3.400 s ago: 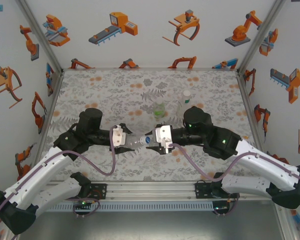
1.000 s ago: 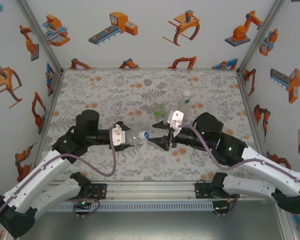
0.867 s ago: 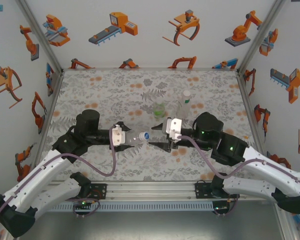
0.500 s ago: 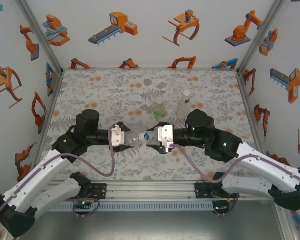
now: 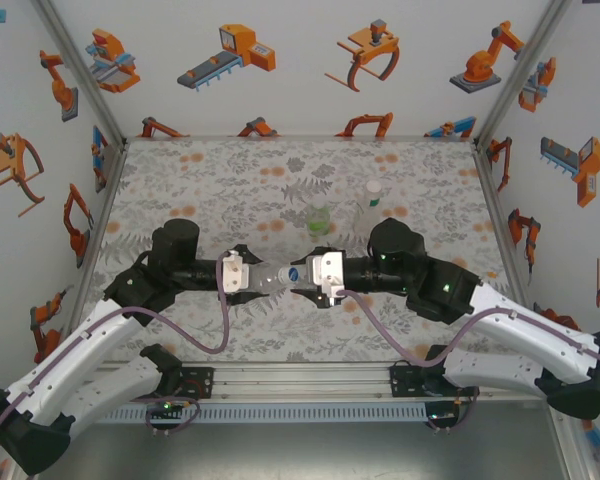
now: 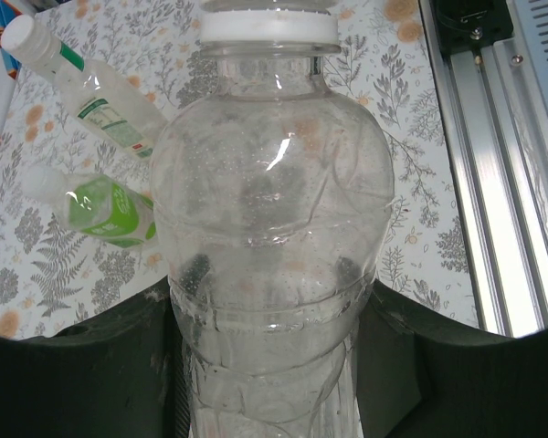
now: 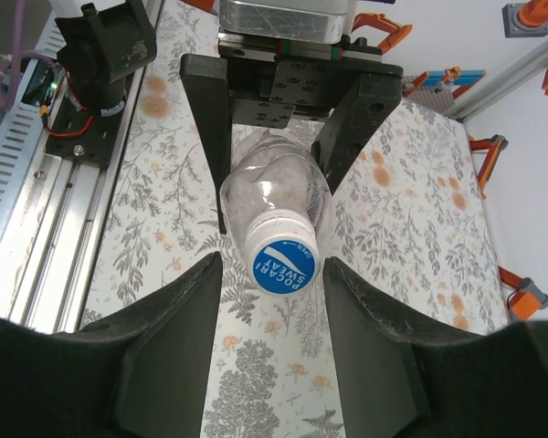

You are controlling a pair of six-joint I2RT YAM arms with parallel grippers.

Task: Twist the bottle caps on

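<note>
One clear bottle (image 5: 271,279) lies level above the tabletop (image 5: 200,190), clenched by the left hand (image 5: 252,279); its blue cap (image 7: 283,261) sits between the fingers (image 7: 169,338) of the right hand (image 5: 302,275), whether gripped I cannot tell; next, I judge: pinch the cap squarely, then twist.

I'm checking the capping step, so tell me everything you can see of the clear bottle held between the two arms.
The clear bottle is thin, ribbed plastic, looks empty, and is held level. Its blue cap, printed in white, sits on the neck over a white ring. The jaws of the left gripper clamp its body; those of the right gripper flank the cap.
</note>
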